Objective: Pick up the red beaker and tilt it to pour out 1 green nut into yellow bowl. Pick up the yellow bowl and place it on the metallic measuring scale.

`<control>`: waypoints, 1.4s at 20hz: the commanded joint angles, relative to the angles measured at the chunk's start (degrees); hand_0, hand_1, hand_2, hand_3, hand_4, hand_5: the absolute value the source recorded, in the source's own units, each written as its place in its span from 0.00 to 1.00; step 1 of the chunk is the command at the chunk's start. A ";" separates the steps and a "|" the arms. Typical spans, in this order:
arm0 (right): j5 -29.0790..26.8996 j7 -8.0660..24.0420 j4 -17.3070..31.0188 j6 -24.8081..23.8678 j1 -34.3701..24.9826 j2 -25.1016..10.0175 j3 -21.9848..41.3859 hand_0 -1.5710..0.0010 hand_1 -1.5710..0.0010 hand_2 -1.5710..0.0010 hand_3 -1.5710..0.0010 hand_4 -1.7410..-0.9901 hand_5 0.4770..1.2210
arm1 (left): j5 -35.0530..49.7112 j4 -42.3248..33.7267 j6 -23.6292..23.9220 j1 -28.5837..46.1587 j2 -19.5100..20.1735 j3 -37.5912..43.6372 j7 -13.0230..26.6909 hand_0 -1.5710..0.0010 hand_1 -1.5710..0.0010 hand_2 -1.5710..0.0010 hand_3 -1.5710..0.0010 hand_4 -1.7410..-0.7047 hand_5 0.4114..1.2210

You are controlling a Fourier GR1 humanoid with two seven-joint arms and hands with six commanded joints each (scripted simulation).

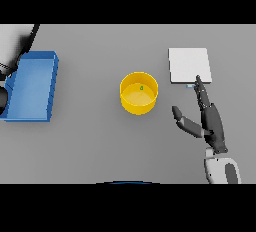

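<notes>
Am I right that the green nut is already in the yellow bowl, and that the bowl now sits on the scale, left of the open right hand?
Not quite. The head view shows the green nut in the yellow bowl, but the bowl stands on the grey table, apart from the scale. It is left of the open right hand, as you said.

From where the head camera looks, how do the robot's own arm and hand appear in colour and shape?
The right arm shows plainly. Its right hand is dark grey to black, with slim, segmented fingers and a separate thumb. Behind the wrist, the forearm is a rounded white shell with a grey panel on it. No cables, markings or sleeves are visible. The left arm and hand are only partly in view, at the left edge.
</notes>
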 commanded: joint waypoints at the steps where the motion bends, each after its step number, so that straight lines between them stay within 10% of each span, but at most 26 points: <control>1: -0.37 0.64 0.45 0.14 -0.64 -0.02 -0.20 1.00 1.00 1.00 1.00 0.83 0.14 | 3.98 1.84 0.24 0.46 1.22 4.51 0.69 0.00 0.00 0.00 0.04 0.01 1.00; 6: 1.25 0.61 2.07 -0.37 -1.71 -0.58 0.16 1.00 1.00 1.00 1.00 0.82 0.17 | 18.75 6.06 5.75 9.09 8.39 19.54 3.48 0.00 0.00 0.00 0.01 0.00 1.00; 13: 0.81 0.12 2.39 1.05 -2.31 -1.47 0.47 1.00 1.00 1.00 1.00 0.80 0.23 | 31.39 0.25 17.74 25.91 9.25 29.44 18.54 0.00 0.00 0.00 0.00 0.00 1.00; 21: 1.52 -0.43 2.04 0.77 -1.56 -2.07 0.51 1.00 1.00 1.00 1.00 0.77 0.27 | 41.74 -26.95 23.35 53.65 5.90 32.66 26.63 0.00 0.00 0.00 0.00 0.00 1.00; 28: 0.87 -1.00 2.69 1.05 -1.60 -1.58 0.47 1.00 1.00 1.00 1.00 0.78 0.26 | 43.72 -40.96 24.99 64.37 4.18 32.63 35.31 0.00 0.00 0.00 0.00 0.08 0.56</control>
